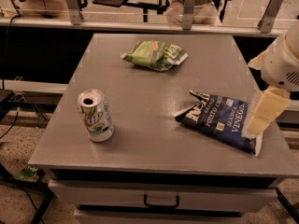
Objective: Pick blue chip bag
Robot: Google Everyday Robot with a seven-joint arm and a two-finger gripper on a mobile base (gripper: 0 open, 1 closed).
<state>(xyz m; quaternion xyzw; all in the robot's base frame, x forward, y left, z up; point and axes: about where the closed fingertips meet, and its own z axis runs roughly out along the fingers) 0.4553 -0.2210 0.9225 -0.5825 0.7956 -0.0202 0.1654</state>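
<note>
Table [140, 143]: a grey top is seen from above and in front, with a drawer handle [161, 202] below its near edge.
Blue chip bag [219, 120]: it is laid flat on the right part of the table, close to the right edge. White "VINEGAR" lettering faces up and the crumpled end is turned toward the centre.
Gripper [261, 115]: it is held at the right edge of the table, and its cream tip is seen over the bag's right end. Contact is possibly made but cannot be confirmed, and its jaws stand fully open.
Green chip bag [154, 55]: it is placed at the far centre, well apart from the blue one.
Soda can [95, 115]: it is stood upright at the near left, with its opened top showing.
</note>
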